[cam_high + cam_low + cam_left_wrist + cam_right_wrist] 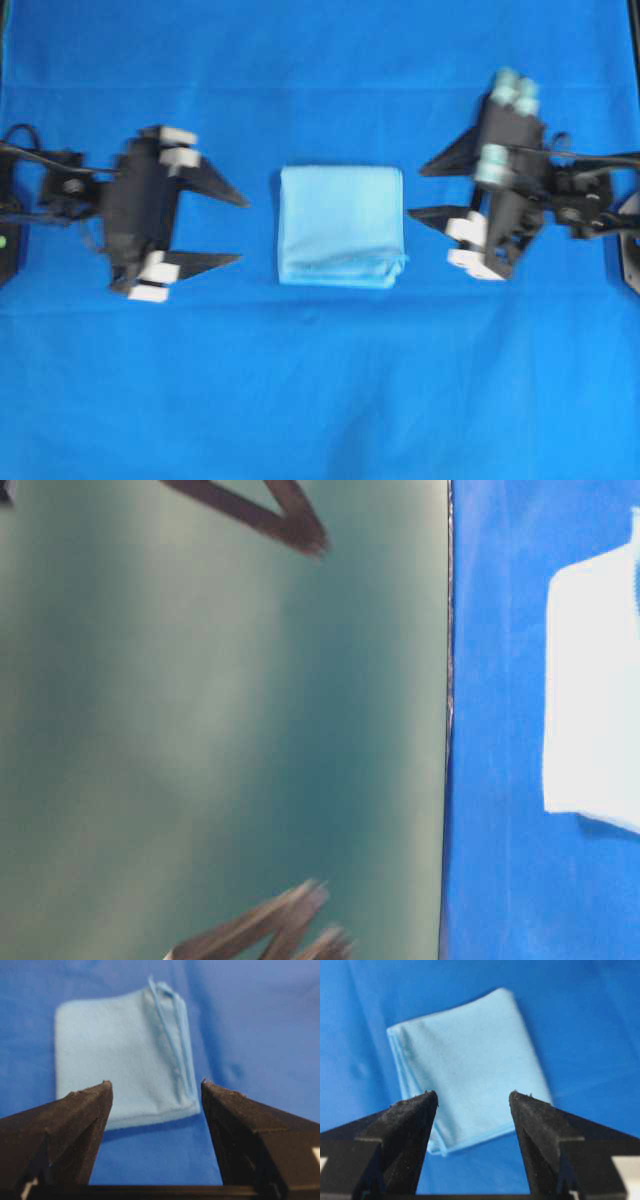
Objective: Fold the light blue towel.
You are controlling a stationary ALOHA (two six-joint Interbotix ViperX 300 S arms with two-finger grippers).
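Folded towel between two spread grippers

Black fingertips [90,1110] frame each wrist view, spread wide and pinching nothing. One light blue towel [341,226] lies folded into a near-square at the middle of the dark blue table cloth [320,400], layered edges toward six o'clock overhead. One left gripper [243,228] sits at nine o'clock, one right gripper [413,190] at three, both apart from it. A grey-green wall [220,720] shows at table level.

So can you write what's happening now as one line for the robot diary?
thin pale sky-blue towel: folded, flat on royal-blue table cloth | left gripper: open, empty, beside towel | right gripper: open, empty, beside towel
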